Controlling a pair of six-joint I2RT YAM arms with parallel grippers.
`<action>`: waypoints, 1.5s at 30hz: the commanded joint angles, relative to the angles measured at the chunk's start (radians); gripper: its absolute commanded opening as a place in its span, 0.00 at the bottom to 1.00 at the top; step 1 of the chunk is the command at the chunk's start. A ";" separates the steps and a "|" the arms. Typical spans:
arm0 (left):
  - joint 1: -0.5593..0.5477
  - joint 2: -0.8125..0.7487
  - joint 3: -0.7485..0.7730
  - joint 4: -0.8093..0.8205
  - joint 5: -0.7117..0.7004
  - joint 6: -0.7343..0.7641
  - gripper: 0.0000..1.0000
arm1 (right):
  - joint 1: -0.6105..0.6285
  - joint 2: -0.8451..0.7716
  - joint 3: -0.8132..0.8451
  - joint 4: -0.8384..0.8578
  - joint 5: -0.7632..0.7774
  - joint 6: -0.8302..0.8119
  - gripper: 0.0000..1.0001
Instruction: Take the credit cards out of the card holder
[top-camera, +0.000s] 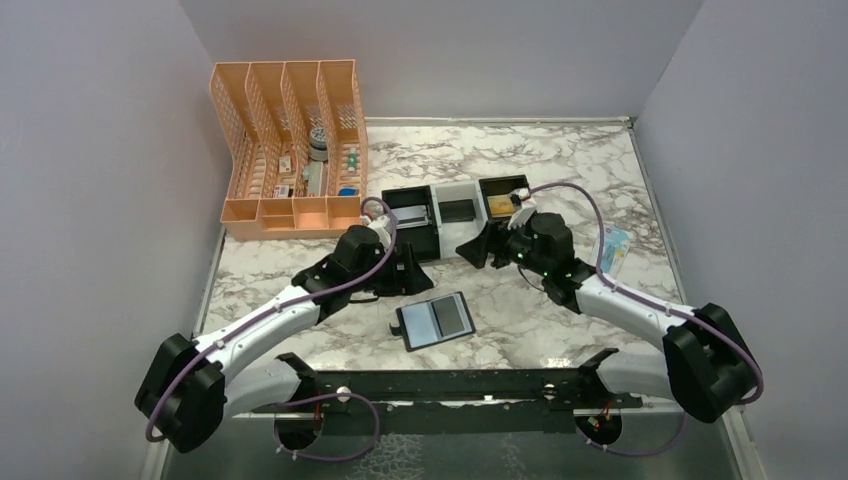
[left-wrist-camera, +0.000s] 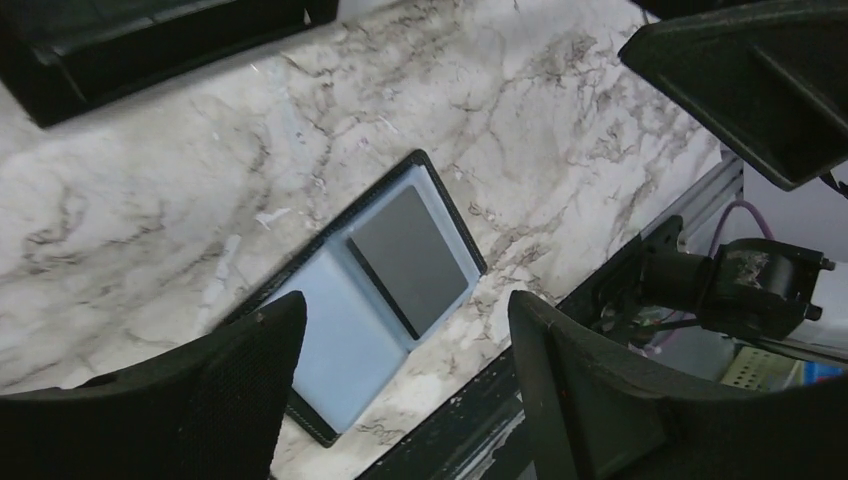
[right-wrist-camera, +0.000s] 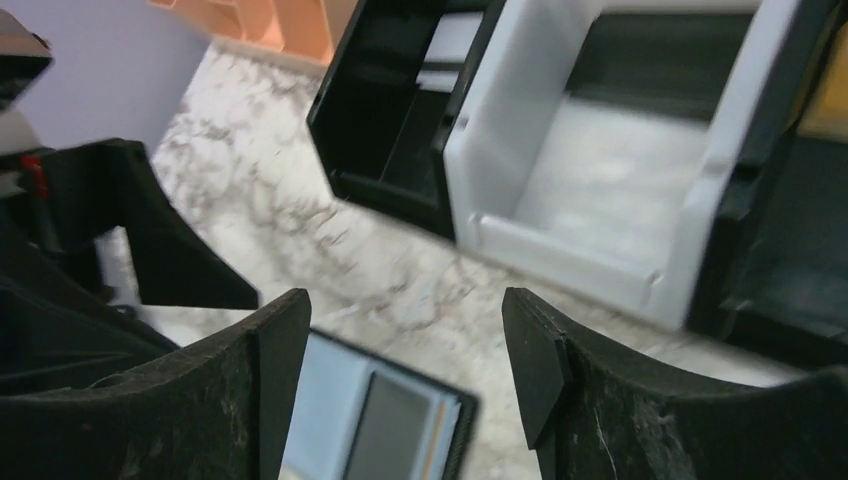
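The card holder (top-camera: 436, 321) lies open flat on the marble, blue-grey lining up, near the front rail. A dark grey credit card (top-camera: 455, 316) sits on its right half. The left wrist view shows the card holder (left-wrist-camera: 335, 335) and the grey card (left-wrist-camera: 408, 258) below my open left gripper (left-wrist-camera: 405, 325). In the top view the left gripper (top-camera: 408, 268) hovers just behind the holder, empty. My right gripper (top-camera: 477, 250) is also open and empty, behind the holder's right side. The right wrist view catches the holder (right-wrist-camera: 330, 400) and grey card (right-wrist-camera: 395, 435), blurred, with a thin orange edge beside the card.
Three square trays stand in a row behind the grippers: black (top-camera: 410, 212), white (top-camera: 458, 207), and black (top-camera: 503, 197) with something orange-yellow inside. An orange mesh organizer (top-camera: 290, 150) fills the back left. A light blue packet (top-camera: 613, 248) lies at the right edge.
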 joint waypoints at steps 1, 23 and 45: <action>-0.090 0.036 -0.054 0.160 -0.042 -0.175 0.74 | -0.001 0.065 0.029 -0.193 -0.169 0.287 0.67; -0.244 0.269 -0.137 0.315 -0.215 -0.346 0.43 | 0.096 0.150 0.018 -0.328 -0.183 0.276 0.20; -0.255 0.268 -0.195 0.403 -0.174 -0.377 0.23 | 0.113 0.297 0.007 -0.348 -0.209 0.288 0.15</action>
